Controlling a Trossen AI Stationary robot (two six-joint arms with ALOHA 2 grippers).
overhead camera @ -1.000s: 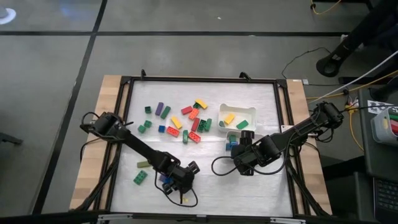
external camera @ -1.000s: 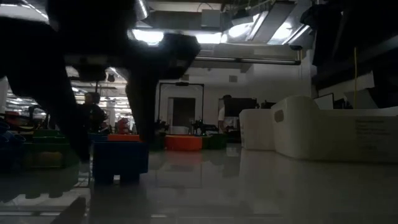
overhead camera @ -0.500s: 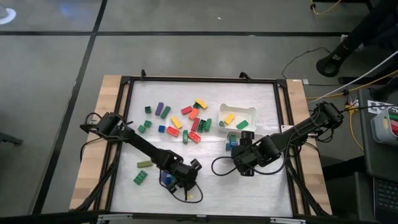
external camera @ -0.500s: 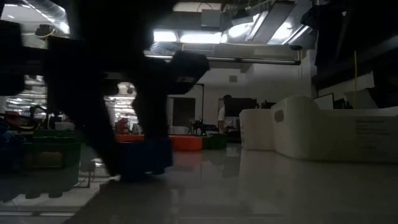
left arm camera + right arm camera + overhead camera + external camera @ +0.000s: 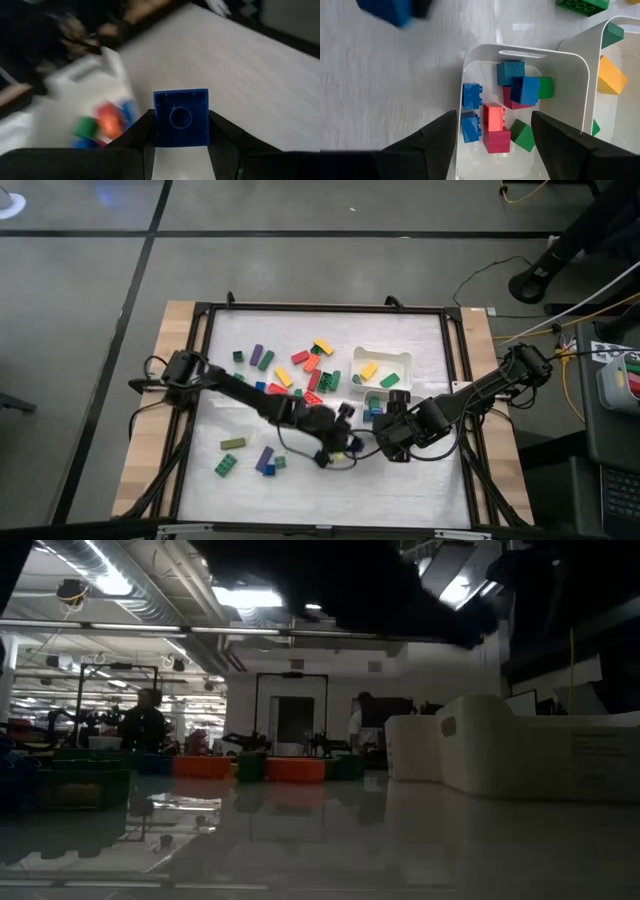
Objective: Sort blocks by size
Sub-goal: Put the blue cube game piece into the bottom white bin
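Observation:
My left gripper [image 5: 345, 442] is shut on a short blue block [image 5: 181, 117] and holds it above the table, just left of my right gripper [image 5: 385, 414]. The same block [image 5: 387, 11] shows in the right wrist view, beside a small white tray [image 5: 580, 75]. My right gripper [image 5: 493, 116] hangs open over that tray, which holds several short blocks, blue, red and green. Loose blocks [image 5: 300, 370] lie on the table's far middle. A few more [image 5: 228, 464] lie near the left front. My left gripper pinches the short blue block by two opposite side faces [image 5: 159, 125] between its two fingers. The fingers slant downward from the table's left. The block is lifted clear of the table, and its hollow underside faces the wrist camera.
A second white tray [image 5: 382, 368] at the far right middle holds longer yellow and green blocks. A black frame [image 5: 200, 380] borders the white mat. Bare mat lies along the near edge and at the near right. Cables loop beneath both wrists.
My left gripper has taken the blue block off the table near the front edge. It has carried it up and toward the table's right, to beside the small tray under my right gripper, and has tipped nearer to level. The block is lifted clear.

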